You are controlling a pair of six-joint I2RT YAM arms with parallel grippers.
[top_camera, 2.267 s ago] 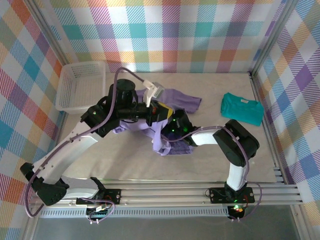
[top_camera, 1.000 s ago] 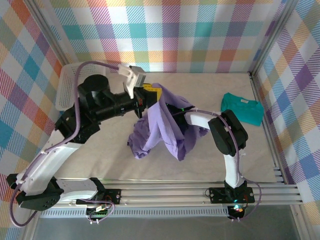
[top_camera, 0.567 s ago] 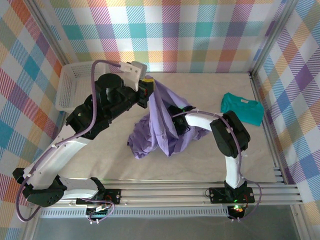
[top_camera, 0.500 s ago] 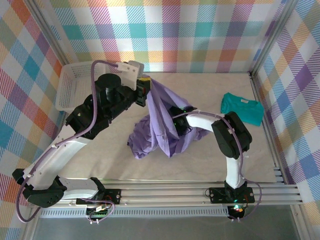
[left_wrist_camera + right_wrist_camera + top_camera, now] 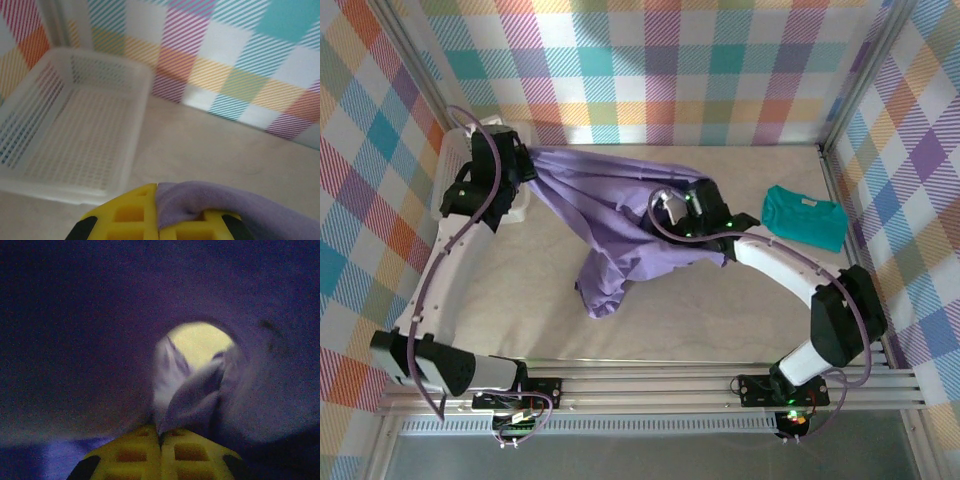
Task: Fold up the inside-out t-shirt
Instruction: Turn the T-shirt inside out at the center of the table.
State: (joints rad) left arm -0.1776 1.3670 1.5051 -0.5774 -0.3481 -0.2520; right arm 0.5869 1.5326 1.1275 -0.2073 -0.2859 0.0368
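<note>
The inside-out t-shirt (image 5: pixel 610 205), plain lavender, hangs stretched in the air between my two grippers, and one end droops onto the table near the front (image 5: pixel 600 295). My left gripper (image 5: pixel 523 168) is high at the far left by the basket. In the left wrist view this gripper (image 5: pixel 158 187) is shut, with a lavender edge of the shirt (image 5: pixel 200 202) pinched between its yellow fingers. My right gripper (image 5: pixel 688 215) is partly wrapped in the cloth at mid-table. The right wrist view looks from inside the shirt (image 5: pixel 75 340), where the right gripper (image 5: pixel 161 432) is shut on a fold.
A white mesh basket (image 5: pixel 450 190) sits at the far left corner, partly behind my left arm, and it is near in the left wrist view (image 5: pixel 75 135). A teal t-shirt (image 5: pixel 805 215) lies folded at the far right. Plaid walls surround the table.
My left arm has swung left toward the basket, pulling the shirt out. The right gripper has shut on the cloth and shifted right. The shirt went from a hanging bunch to a wide stretched span.
</note>
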